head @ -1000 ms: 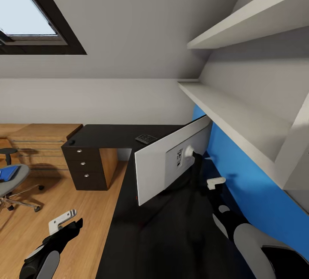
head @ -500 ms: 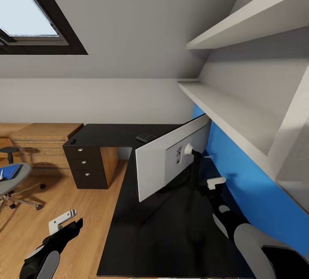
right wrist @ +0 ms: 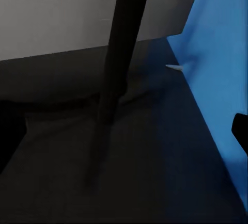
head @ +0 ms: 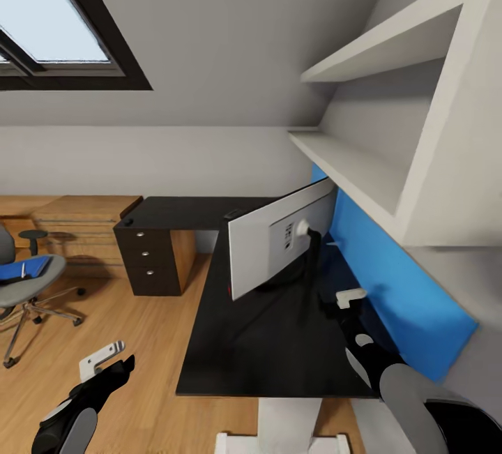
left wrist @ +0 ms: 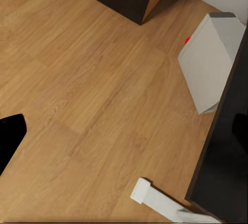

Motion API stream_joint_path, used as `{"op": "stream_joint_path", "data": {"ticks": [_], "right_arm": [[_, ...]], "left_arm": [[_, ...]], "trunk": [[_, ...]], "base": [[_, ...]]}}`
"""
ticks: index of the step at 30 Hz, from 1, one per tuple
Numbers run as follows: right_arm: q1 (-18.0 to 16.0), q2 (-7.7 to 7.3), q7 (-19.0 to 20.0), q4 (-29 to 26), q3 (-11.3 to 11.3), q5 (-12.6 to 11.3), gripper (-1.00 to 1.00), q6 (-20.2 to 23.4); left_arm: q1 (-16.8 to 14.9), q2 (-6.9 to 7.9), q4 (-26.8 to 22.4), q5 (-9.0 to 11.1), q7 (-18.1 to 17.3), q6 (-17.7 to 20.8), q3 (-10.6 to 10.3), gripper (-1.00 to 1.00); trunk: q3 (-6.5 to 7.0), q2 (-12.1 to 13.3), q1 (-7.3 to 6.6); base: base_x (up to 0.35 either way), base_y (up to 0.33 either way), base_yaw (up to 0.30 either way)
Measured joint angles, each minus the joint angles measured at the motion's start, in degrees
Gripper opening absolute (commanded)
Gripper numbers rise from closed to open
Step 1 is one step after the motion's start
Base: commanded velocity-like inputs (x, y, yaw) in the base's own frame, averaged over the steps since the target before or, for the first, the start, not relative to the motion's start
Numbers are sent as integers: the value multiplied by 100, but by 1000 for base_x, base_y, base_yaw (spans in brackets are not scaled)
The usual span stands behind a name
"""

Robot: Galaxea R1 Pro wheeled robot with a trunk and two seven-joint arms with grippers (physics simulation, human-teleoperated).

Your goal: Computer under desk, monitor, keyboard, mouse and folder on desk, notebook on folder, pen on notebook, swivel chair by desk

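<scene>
The monitor (head: 268, 252) stands on the black desk (head: 251, 356) with its grey back toward me; its black stand (right wrist: 121, 53) is close in the right wrist view. My right gripper (head: 343, 304) hovers open over the desk behind it, by the blue back panel (head: 390, 280). At the far left is the swivel chair (head: 14, 293) with a blue flat item, the folder (head: 21, 270), on its seat. The computer (left wrist: 209, 64) stands on the floor under the desk edge. My left gripper (head: 111, 365) hangs open above the floor. A dark sliver behind the monitor may be the keyboard (head: 232, 215). Pen, mouse and notebook cannot be told apart.
The black drawer unit (head: 153, 259) closes the desk's far wing, with a low light-wood cabinet (head: 84, 220) beyond it. White shelves (head: 355, 168) overhang the desk at the right. The desk's white leg (head: 286, 422) stands near me. A small white sliver (right wrist: 175, 68) lies at the panel's base.
The whole view has shifted: the camera has drawn back, so the desk's near edge, its white leg and more of the chair show. Both arms keep their places in the picture.
</scene>
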Motion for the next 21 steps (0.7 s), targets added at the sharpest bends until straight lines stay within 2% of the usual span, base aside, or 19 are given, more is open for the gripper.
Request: {"op": "stream_joint_path", "data": {"ticks": [12, 17, 21], "right_arm": [[0, 11, 2, -2, 3, 0, 100, 0], [1, 29, -7, -23, 10, -11, 100, 31], [1, 101, -13, -50, 14, -32, 100, 216]], "left_arm": [[0, -1, 4, 0, 1, 1, 4, 100], [0, -1, 5, 0, -2, 1, 7, 100], [0, -1, 15, 0, -9, 5, 8, 100]], "trunk": [[0, 0, -1], [0, 0, -2], [0, 0, -3]], "base": [[-274, 209, 0], [-146, 288, 0], [-46, 313, 0]]}}
